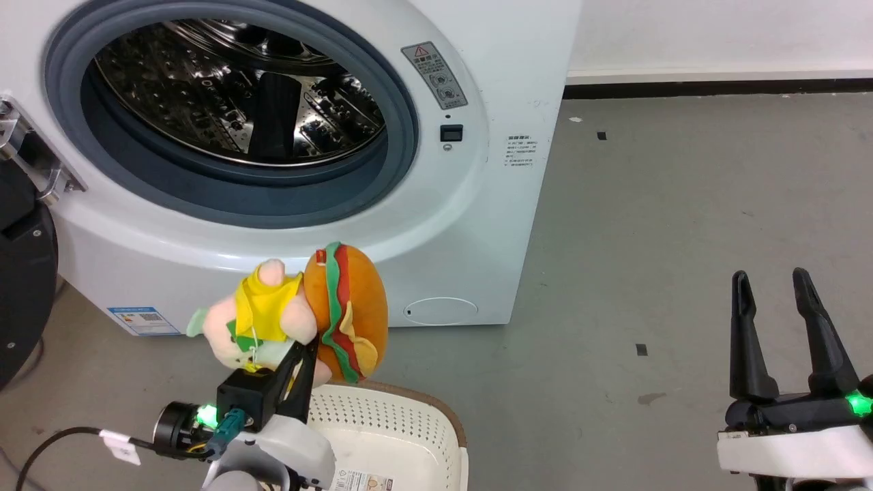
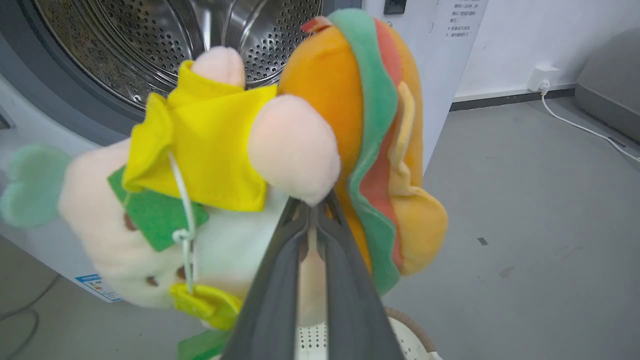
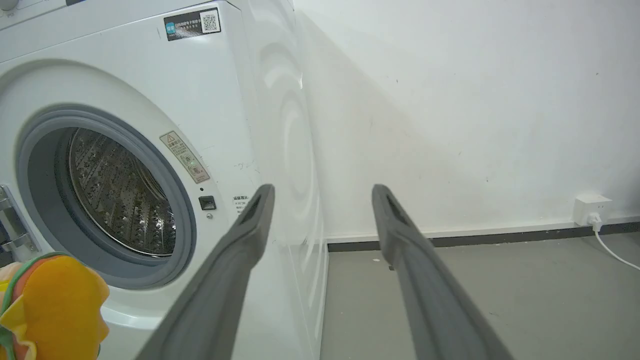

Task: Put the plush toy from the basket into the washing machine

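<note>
- Plush toy (image 1: 344,310), the orange hamburger with its pink-and-yellow figure, is out of the basket and up in the air. My left gripper (image 2: 312,212) is clamped on it from below, where the pink part meets the bun.
- Basket (image 1: 409,416) sits right beneath the toy, nearest to me. In the part I can see there is nothing but the paper label (image 1: 365,481) on its bottom, so I count the pick-up as done.
- Right gripper (image 1: 771,279) rests off to my right over the grey floor (image 1: 682,239). Its fingers are spread and holding nothing, well apart from toy and basket.
- Washing machine (image 1: 491,204) stands just past the basket. From the head view the toy hangs in front of its white front, below the grey rubber ring (image 1: 402,146), so it is not in the opening yet.
- Black door (image 1: 24,273) stands open at the left, hinge side, which leaves the mouth free.
- Steel drum (image 1: 225,88), farthest back, looks empty as far as I can see into it.
- My reading is that I am about halfway. What is left is to raise the toy to the height of the opening, carry it forward past the ring into the drum, let go and back the arm out.
- The toy is wide and floppy, so I would expect it to catch on the ring's lower lip if I come in too low.
</note>
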Tool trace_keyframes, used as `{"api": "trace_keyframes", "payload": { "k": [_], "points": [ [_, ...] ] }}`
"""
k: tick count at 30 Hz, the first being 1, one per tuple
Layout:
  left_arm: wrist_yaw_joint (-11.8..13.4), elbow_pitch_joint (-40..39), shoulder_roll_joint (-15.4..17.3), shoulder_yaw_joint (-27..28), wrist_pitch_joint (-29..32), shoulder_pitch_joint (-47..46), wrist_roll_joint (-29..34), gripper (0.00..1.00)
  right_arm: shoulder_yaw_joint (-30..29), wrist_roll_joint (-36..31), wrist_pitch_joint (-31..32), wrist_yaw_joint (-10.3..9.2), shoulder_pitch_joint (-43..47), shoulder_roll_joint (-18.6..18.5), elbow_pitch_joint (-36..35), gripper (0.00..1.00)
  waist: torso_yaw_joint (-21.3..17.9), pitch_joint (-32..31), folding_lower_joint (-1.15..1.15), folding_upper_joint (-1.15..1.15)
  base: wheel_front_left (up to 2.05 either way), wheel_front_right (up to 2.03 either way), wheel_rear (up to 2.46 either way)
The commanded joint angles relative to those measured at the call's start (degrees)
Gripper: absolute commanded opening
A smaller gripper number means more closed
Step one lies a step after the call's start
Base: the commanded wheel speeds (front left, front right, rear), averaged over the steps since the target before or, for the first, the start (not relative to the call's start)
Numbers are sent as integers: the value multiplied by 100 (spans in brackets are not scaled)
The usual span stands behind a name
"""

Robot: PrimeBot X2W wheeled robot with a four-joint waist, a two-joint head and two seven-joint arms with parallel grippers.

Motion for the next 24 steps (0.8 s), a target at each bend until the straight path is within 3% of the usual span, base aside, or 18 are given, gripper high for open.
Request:
{"api": "trace_keyframes", "payload": {
  "k": [1, 14, 24],
  "points": [
    [34, -193, 17, 56, -31, 102, 5, 0, 7, -21, -25, -4, 86, -1, -35, 100, -21, 11, 1, 0, 0, 0, 0],
    [151, -1500, 152, 763, -31, -366, 35, 0, -13, -27, -25, -4, -156, -1, -279, 100, -387, 853, 1, 0, 0, 0, 0],
    [48, -1460, 831, 1218, 87, -1889, 163, 0, 80, 94, -25, -4, -672, -1, -470, 100, -879, 2230, 1, 0, 0, 0, 0]
  ]
}}
